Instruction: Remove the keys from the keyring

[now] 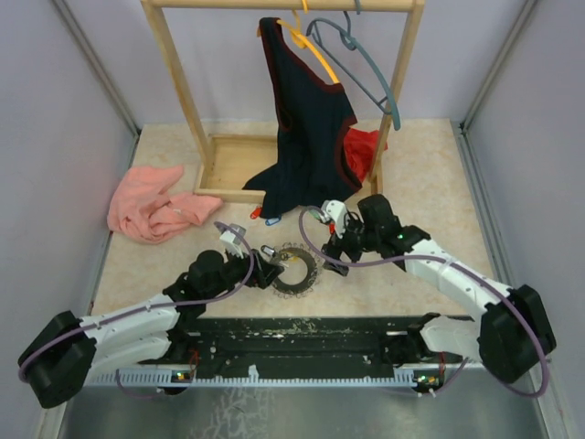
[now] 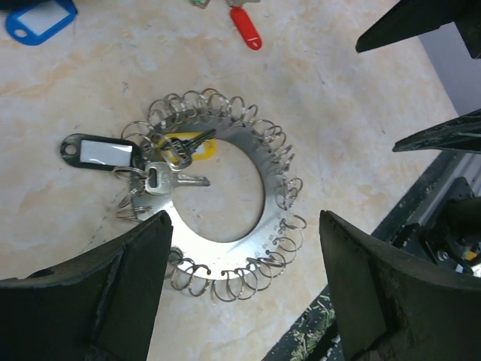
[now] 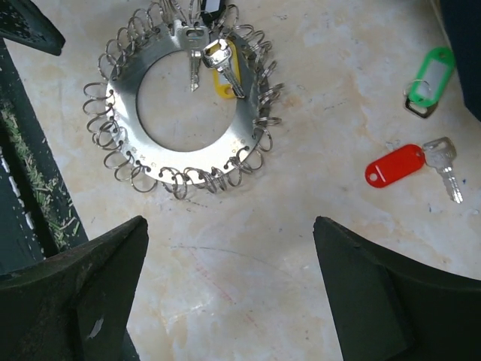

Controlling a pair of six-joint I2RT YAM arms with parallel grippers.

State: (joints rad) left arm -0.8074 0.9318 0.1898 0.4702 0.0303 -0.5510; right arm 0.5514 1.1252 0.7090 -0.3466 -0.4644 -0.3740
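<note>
A blue tag (image 2: 34, 19) is cut off at 11 o'clock. The keyring (image 2: 225, 252) has keys (image 2: 161, 180) on its 9 o'clock side. The left gripper (image 2: 240, 226) and right gripper (image 3: 229, 226) are wide open, holding nothing.

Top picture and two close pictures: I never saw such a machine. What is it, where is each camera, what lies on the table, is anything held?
Two robot arms are bolted at the table's near edge. The wide picture is taken from above them. Each close picture comes from a wrist camera: one shows the dark left fingers, the other the right fingers. On the table lies a flat metal ring edged with wire loops, with tagged keys on it. A red-tagged key, a green tag and a blue tag lie loose. Both pairs of fingers are open, holding nothing.
</note>
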